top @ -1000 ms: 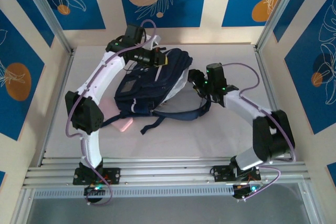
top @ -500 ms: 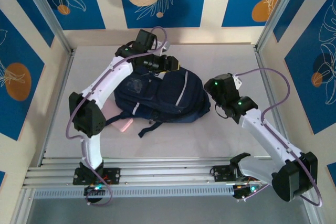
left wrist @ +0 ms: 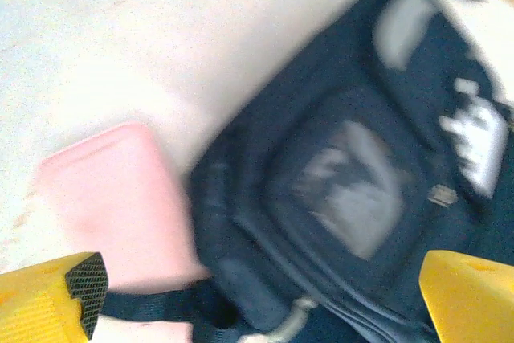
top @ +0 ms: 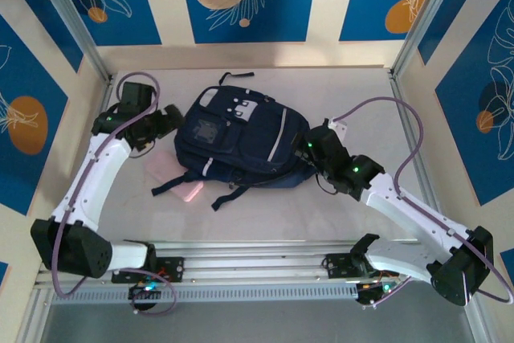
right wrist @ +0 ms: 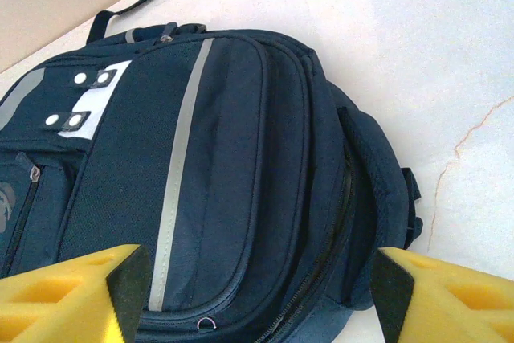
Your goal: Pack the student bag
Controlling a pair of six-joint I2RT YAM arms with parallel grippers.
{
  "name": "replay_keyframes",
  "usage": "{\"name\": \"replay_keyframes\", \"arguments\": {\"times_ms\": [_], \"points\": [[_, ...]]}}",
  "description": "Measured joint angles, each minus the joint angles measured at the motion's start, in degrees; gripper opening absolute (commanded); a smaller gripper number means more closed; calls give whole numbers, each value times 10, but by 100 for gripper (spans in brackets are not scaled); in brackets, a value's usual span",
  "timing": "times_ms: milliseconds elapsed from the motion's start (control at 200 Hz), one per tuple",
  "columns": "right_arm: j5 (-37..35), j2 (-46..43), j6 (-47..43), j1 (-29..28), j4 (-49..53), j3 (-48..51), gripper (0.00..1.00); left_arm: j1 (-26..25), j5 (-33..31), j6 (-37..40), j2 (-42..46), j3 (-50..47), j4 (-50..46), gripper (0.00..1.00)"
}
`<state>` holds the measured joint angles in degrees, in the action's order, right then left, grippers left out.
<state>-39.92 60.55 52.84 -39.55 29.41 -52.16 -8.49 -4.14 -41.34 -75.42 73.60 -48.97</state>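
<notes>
Left hand point(top: 171, 118) beside student bag point(top: 241, 138); right hand point(top: 307, 148) opposite side.

A flat pink object point(top: 165, 168) is lying on the pale table point(top: 361, 102), with blue-patterned wall panels point(top: 265, 6) standing behind.
</notes>
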Motion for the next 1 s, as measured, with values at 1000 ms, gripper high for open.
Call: {"name": "replay_keyframes", "arguments": {"times_ms": [1000], "points": [[44,-27,1,25,-44,72,74,103,26,-100,-275,-90,89,100]]}}
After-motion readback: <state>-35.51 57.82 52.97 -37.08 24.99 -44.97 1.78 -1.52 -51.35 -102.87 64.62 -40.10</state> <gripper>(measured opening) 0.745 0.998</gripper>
